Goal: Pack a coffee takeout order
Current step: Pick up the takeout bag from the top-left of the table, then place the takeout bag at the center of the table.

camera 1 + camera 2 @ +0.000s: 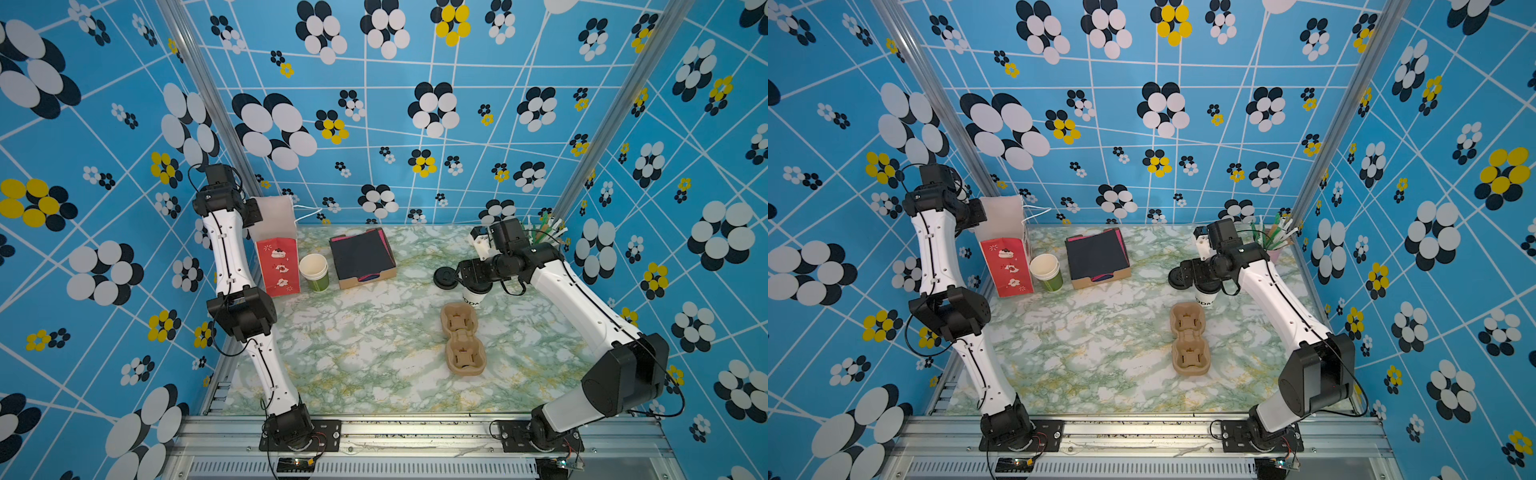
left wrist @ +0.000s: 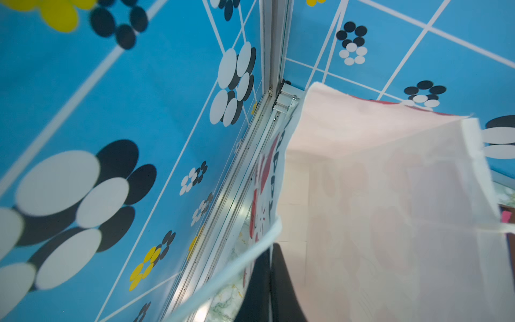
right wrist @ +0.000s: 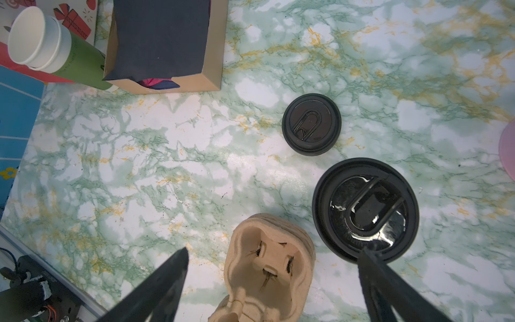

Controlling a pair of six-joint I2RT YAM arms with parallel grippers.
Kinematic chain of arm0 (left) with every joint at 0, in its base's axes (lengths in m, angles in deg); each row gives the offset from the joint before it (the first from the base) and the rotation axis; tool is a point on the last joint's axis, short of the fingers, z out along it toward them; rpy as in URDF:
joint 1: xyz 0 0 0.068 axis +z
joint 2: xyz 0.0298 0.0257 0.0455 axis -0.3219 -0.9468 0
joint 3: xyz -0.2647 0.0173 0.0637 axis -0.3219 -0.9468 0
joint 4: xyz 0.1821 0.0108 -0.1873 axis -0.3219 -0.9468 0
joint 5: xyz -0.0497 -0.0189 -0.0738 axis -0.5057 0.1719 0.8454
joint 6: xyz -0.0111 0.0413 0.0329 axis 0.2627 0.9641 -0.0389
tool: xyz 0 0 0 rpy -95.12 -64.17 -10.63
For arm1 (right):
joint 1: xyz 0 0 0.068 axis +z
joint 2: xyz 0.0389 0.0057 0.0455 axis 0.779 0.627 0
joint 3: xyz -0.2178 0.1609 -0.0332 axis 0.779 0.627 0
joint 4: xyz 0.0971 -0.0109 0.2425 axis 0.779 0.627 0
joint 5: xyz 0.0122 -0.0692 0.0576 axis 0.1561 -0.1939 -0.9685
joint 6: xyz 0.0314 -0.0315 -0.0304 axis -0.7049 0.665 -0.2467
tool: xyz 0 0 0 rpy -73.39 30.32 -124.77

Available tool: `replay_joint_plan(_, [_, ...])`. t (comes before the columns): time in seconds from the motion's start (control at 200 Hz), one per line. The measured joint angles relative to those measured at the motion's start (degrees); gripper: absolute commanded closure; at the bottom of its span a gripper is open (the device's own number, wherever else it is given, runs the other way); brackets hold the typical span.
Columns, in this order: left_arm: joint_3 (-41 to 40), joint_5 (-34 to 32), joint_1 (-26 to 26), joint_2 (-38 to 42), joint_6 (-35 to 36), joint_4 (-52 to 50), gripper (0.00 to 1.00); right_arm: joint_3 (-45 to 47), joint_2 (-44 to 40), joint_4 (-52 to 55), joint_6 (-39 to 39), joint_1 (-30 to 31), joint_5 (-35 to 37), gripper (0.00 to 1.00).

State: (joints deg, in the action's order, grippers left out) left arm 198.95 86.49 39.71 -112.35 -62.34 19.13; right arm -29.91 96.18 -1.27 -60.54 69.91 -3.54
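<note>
The white paper cup [image 1: 473,298] with dark lettering stands right of centre, wearing a black lid [image 3: 365,209]. My right gripper [image 3: 273,259] hangs open just above it; one fingertip [image 3: 365,255] shows over the lid's rim. A second black lid [image 3: 311,124] lies loose on the table beside the cup. Black napkins [image 1: 360,252] fill a cardboard tray [image 1: 370,280] at the back. My left gripper [image 2: 270,278] is shut on the top rim of the red paper bag [image 1: 277,266] at the back left.
A green paper cup [image 1: 314,272] stands between bag and napkin tray. A brown two-cup pulp carrier [image 1: 462,343] lies just in front of the white cup. Stirrers in a pink holder [image 1: 1277,241] stand in the back right corner. Patterned walls close three sides.
</note>
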Motion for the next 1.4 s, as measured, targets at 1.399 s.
replay_joint_plan(1.399, [-81.9,-13.3,-32.5,74.1,-60.2,27.7,1.0,8.9,-14.3,-6.3,-0.2,0.0,-4.3,0.02])
